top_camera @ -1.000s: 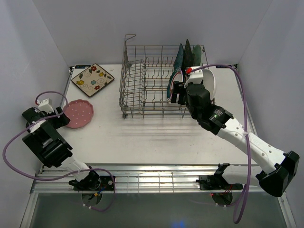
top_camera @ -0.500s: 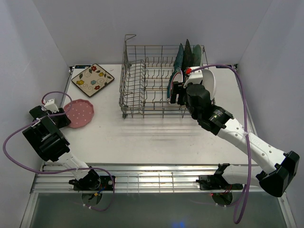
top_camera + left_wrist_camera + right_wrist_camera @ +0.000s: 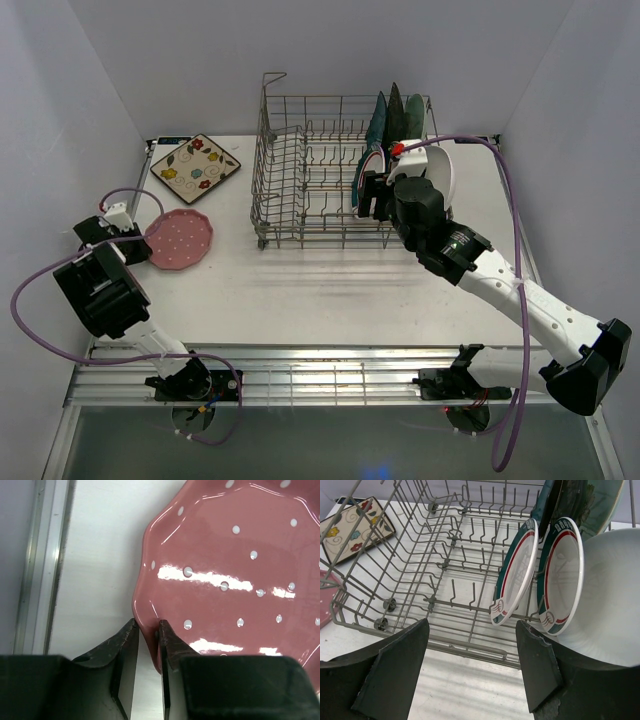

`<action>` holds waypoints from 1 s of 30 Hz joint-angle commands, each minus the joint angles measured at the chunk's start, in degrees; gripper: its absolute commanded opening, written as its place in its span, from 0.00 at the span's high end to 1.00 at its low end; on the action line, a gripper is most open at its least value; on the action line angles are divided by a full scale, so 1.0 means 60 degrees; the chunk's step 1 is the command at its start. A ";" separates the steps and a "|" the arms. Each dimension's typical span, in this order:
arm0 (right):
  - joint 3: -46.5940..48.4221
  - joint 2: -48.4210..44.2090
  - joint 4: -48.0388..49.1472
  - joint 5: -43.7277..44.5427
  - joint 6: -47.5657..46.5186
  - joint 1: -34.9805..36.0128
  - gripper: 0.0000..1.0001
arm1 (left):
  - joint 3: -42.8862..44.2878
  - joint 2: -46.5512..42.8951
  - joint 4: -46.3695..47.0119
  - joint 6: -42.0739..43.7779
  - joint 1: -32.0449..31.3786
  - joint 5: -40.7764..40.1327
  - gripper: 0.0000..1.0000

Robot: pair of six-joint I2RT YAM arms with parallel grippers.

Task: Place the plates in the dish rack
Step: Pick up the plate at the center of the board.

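Top view: the pink dotted plate (image 3: pixel 180 240) lies flat on the tabletop (image 3: pixel 330 290) at the left, near of the cream floral square plate (image 3: pixel 195 168). My left jaws are at its left rim. The dish rack (image 3: pixel 300 190) stands far centre with plates upright in its right end, and my right jaws are at its near right side.

Left wrist: left jaws closed on the pink dotted plate's scalloped rim, one finger on each side.

Right wrist: right jaws wide apart, nothing between them. Beyond, two green-rimmed plates (image 3: pixel 517 572) stand between the tines, with the plain white plate (image 3: pixel 610 605) just right of them.

Blk/white arms (image 3: pixel 500 285) w/ purple cables (image 3: pixel 513 210).
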 commanded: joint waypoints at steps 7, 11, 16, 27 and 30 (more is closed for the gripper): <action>-0.0258 -0.0448 0.0564 -0.0547 0.0175 0.0098 0.25 | -0.0252 -0.0360 -0.0155 0.0506 -0.0444 0.0306 0.93; -0.0316 -0.0652 0.0534 -0.0855 0.0233 0.0156 0.26 | -0.0208 -0.0345 -0.0302 0.0653 -0.0444 0.0526 1.00; -0.0288 -0.0639 0.0563 -0.1862 0.0234 0.0259 0.26 | -0.0150 -0.0346 -0.0521 0.0902 -0.0445 0.0847 1.00; -0.0023 0.0094 0.0723 -0.3550 0.0204 0.0844 0.25 | 0.0114 -0.0418 -0.1268 0.1327 -0.0444 0.1829 1.00; -0.0170 0.0284 0.0973 -0.3770 0.0277 0.1035 0.25 | 0.0260 -0.0594 -0.1619 0.1269 -0.0444 0.2019 1.00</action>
